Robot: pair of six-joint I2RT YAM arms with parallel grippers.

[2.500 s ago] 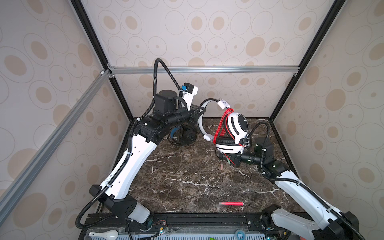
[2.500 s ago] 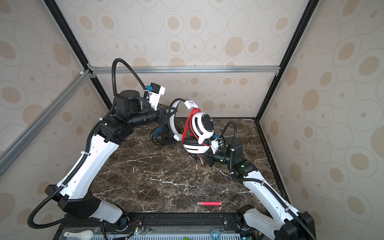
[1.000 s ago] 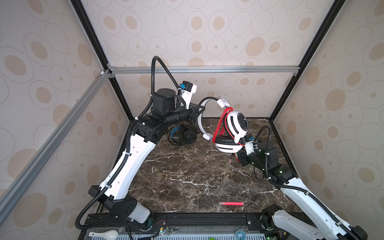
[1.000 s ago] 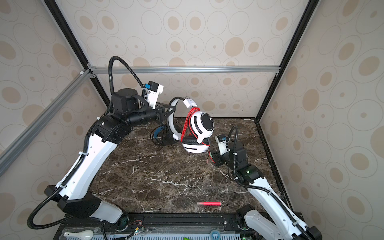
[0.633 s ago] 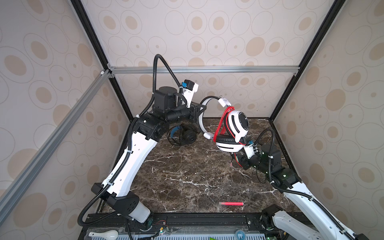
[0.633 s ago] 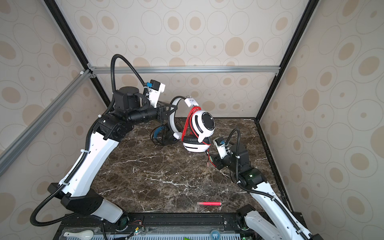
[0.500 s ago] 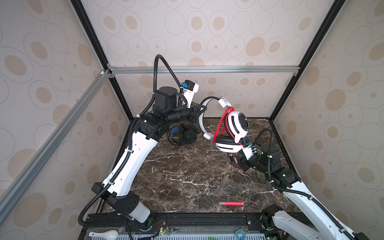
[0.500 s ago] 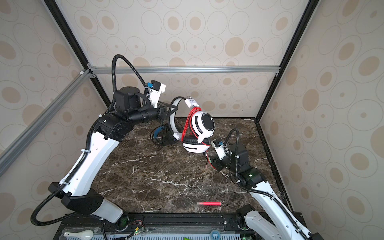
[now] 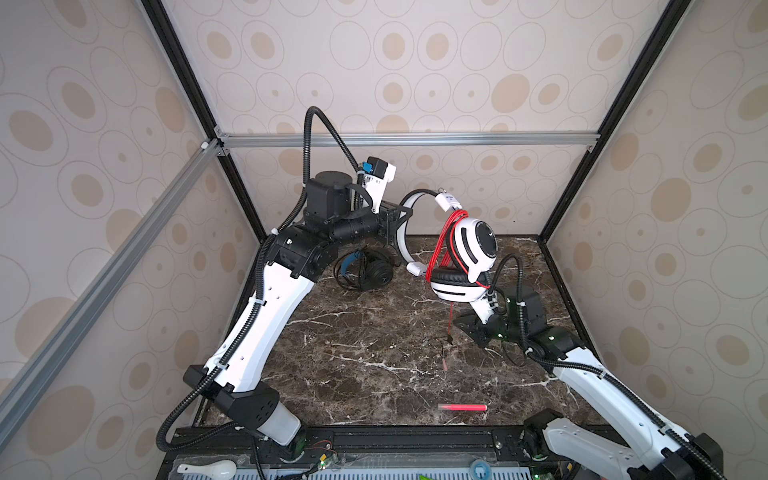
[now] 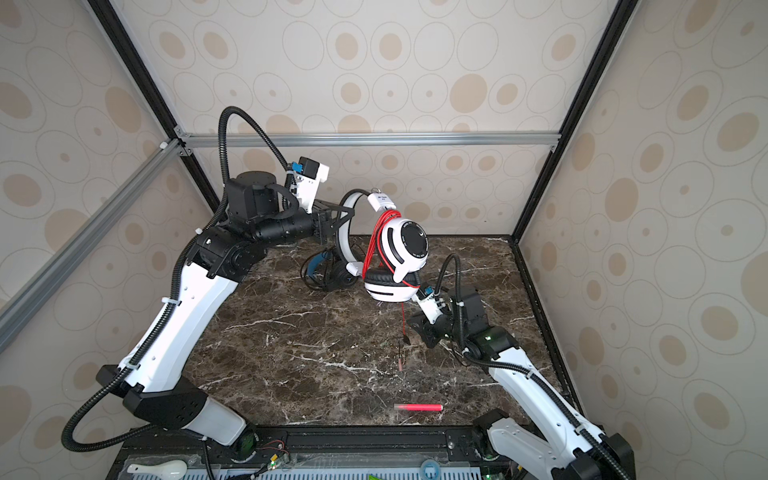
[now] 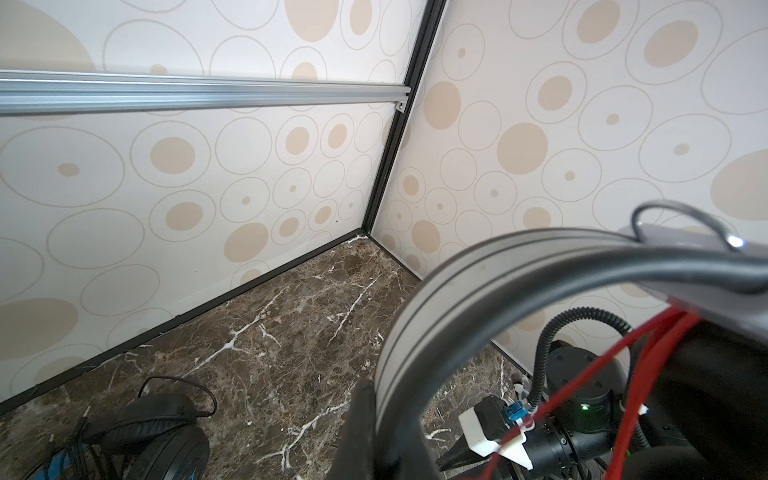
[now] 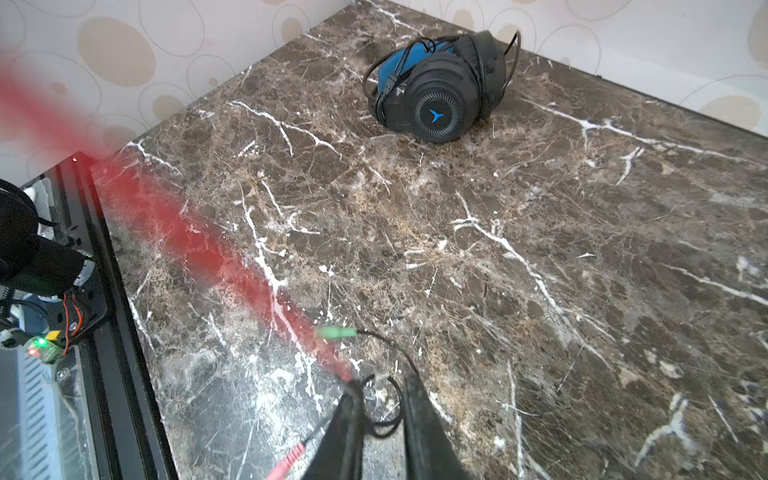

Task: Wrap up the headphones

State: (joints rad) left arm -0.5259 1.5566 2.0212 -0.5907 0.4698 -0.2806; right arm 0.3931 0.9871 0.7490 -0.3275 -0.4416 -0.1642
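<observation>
Compared with 2.5 s before, the right gripper [image 9: 459,325] had left its place just under the white headset [image 9: 473,247] and stood nearer and lower, at the loose end of the cable [image 9: 451,318]. The marker [image 9: 462,407], the left gripper [image 9: 395,222] and the black headset [image 9: 370,272] had kept their places.

Counts, near to far: one white spoon [image 9: 206,469] on the clear front tray [image 9: 415,471] below the table [image 9: 353,353]; one red marker lying on the table near its front edge; two plugs at the cable's end, one pink [image 12: 286,457] and one green [image 12: 336,332]; two headsets; two arms.

In the right wrist view the right gripper's jaws stood narrowly apart, with a loop of the cable's thin black end lying in the gap. No pinch on it could be made out.

The white headset hung above the table's middle right, with the red cable wound in several turns between headband and cups and its tail dropping from the lower cup. The left gripper was pressed together on the headband [image 11: 415,332], holding this headset aloft.

The black headset lay on the table near the far wall, beneath the left arm, with its black cable bunched against it.
</observation>
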